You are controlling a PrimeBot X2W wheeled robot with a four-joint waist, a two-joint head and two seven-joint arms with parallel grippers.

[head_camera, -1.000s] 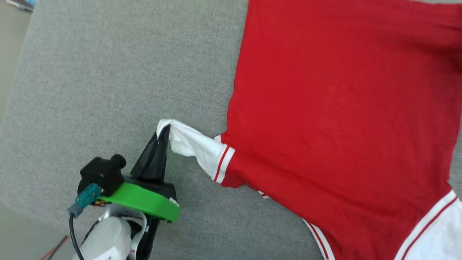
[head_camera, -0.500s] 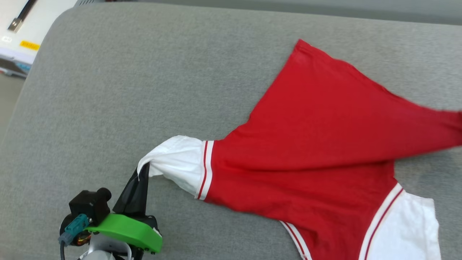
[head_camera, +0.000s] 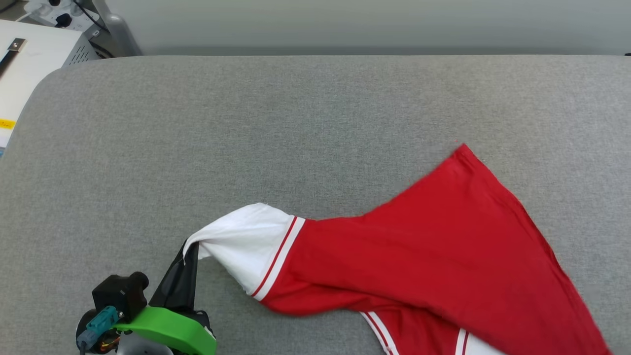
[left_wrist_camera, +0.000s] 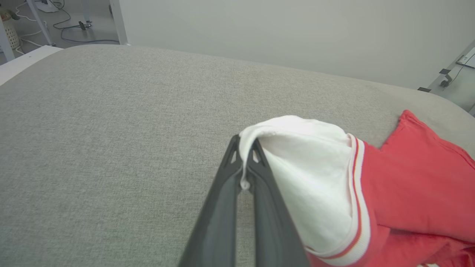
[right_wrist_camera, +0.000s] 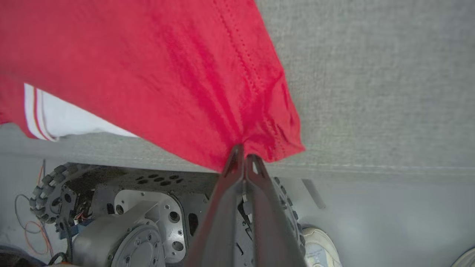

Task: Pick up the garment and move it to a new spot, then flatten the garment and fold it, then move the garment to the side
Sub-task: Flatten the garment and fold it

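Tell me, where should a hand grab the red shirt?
Grip the shirt by its thin edges, from the sides: the left hand pinches the white sleeve cuff, the right hand the red hem corner. Flat cloth probably offers nothing else.

The garment [head_camera: 443, 256] lies right on the table [head_camera: 246, 123], its sleeve [head_camera: 241, 244] stretched left into the left claw [head_camera: 190, 247].

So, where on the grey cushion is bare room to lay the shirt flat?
Free: the far strip of the cushion along the wall, and the left part between the white cabinet and the sleeve. Crowded: near right, where the shirt lies, and by the left gripper.
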